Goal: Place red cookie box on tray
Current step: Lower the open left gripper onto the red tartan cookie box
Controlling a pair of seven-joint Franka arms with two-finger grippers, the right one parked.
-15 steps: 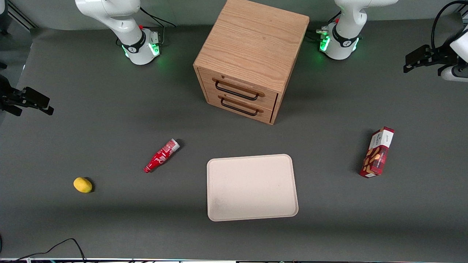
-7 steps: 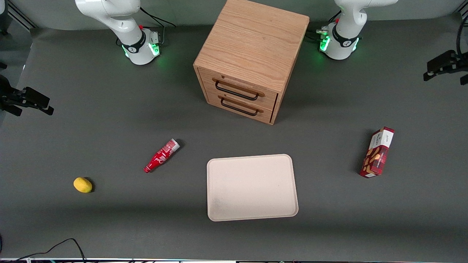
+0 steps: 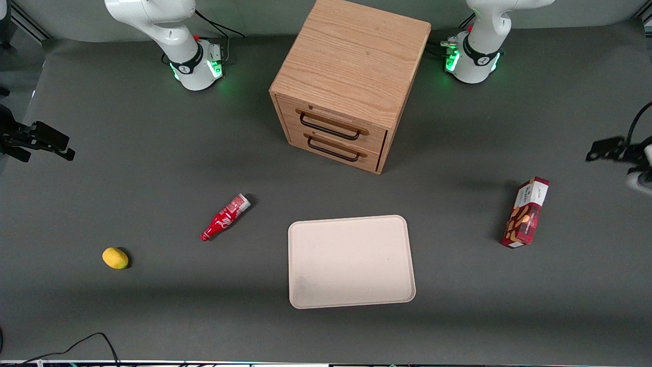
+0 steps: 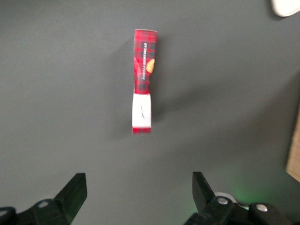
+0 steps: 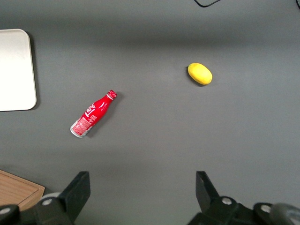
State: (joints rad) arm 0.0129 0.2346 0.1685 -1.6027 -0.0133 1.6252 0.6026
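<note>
The red cookie box [image 3: 525, 212] lies on its narrow side on the grey table, toward the working arm's end, well apart from the cream tray [image 3: 351, 261]. In the left wrist view the red cookie box [image 4: 143, 79] shows its plaid edge and white end panel. My gripper [image 3: 606, 151] hangs over the table at the working arm's end, a little farther from the front camera than the box and not touching it. The gripper [image 4: 139, 187] is open, with only bare table between its fingers [image 4: 75, 190].
A wooden two-drawer cabinet [image 3: 349, 81] stands at the middle, farther from the front camera than the tray. A small red bottle [image 3: 225, 217] and a yellow lemon [image 3: 115, 258] lie toward the parked arm's end. A tray corner [image 4: 286, 5] shows in the left wrist view.
My gripper has swung nearer to the front camera, from level with the cabinet to high above the table, still short of the cookie box. Box, tray and the other objects have not moved.
</note>
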